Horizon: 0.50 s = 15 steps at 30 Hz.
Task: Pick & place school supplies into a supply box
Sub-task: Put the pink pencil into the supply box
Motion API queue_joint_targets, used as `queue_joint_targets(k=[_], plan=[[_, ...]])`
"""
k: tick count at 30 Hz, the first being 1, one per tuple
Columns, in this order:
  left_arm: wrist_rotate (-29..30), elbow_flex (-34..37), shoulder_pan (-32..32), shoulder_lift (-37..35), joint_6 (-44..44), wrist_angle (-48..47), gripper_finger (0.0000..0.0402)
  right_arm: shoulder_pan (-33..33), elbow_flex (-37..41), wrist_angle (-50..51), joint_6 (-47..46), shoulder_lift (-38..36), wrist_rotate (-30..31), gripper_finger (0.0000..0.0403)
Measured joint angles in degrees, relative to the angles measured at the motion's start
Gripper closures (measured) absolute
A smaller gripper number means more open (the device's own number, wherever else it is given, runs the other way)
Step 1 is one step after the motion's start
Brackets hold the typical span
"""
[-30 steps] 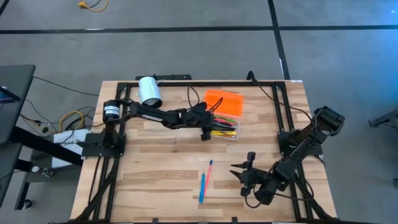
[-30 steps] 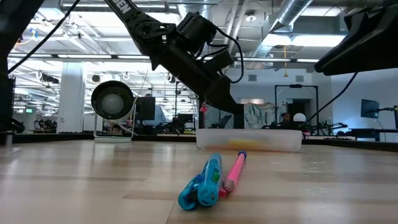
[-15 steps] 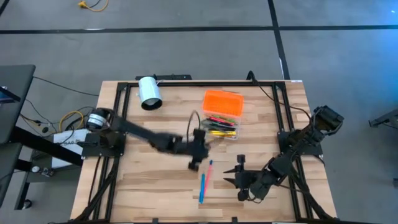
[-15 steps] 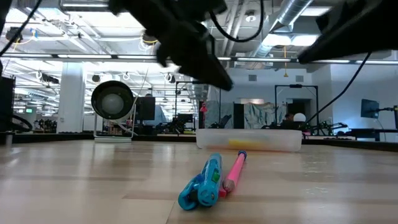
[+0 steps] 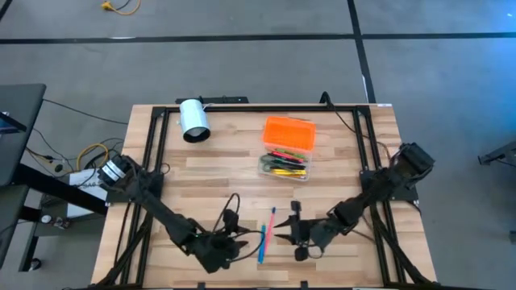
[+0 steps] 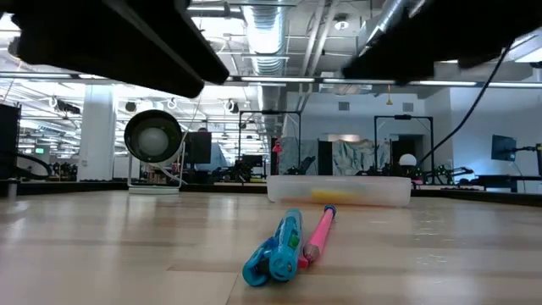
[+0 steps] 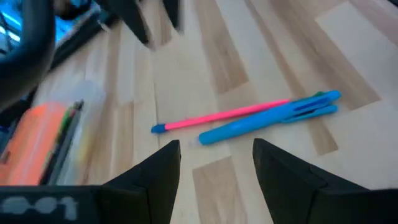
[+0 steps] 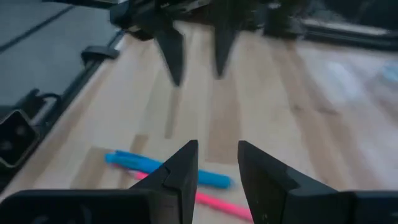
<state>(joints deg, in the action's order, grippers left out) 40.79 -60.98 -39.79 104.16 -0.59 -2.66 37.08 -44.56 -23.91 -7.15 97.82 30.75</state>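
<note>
Since a moment ago the left arm has swung away from the supply box [image 5: 286, 145] down to the near edge of the surface [image 5: 201, 181], and the right arm has slid in toward the two loose pens. The left claw [image 5: 239, 238] now sits just beside the blue pen [image 5: 262, 243], its fingers [image 7: 160, 167] parted about halfway with nothing between them. The right claw [image 5: 282, 229] hangs on the other side of the pink pen [image 5: 272, 221], parted about a quarter and empty. The pens lie touching, so the left claw should probably straddle the blue one alone, at mid-length, fingers across its axis, and close only once low. Farther back, the box lies open with pens inside, its orange lid [image 5: 290, 130] behind.
</note>
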Motion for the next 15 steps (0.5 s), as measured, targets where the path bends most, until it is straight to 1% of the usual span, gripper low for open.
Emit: queue_joint_targets(k=[2, 4, 8, 12, 15], plan=[[1.1, 1.2, -0.9, 0.0, -1.4, 2.9, 0.0209, -1.2, -1.0, 0.8, 0.0, 2.8, -0.9, 0.0295], [1.0, 2.1, -1.2, 0.0, -1.5, 4.0, 0.0209, -2.6, -3.0, 0.5, -0.4, 6.3, -0.9, 0.0295], [0.7, 3.3, -1.2, 0.0, 1.8, 3.8, 0.0209, -5.6, -6.1, 1.0, -2.2, 11.0, -1.0, 0.0295], [2.0, 4.9, -2.1, 0.0, 4.9, 3.9, 0.0209, -7.3, -8.2, 4.9, -3.1, 13.7, -2.1, 0.0295], [2.8, 5.7, -2.7, 0.0, 7.4, 4.0, 0.0209, -7.3, -8.6, 7.0, -3.9, 13.7, -2.8, 0.0295]])
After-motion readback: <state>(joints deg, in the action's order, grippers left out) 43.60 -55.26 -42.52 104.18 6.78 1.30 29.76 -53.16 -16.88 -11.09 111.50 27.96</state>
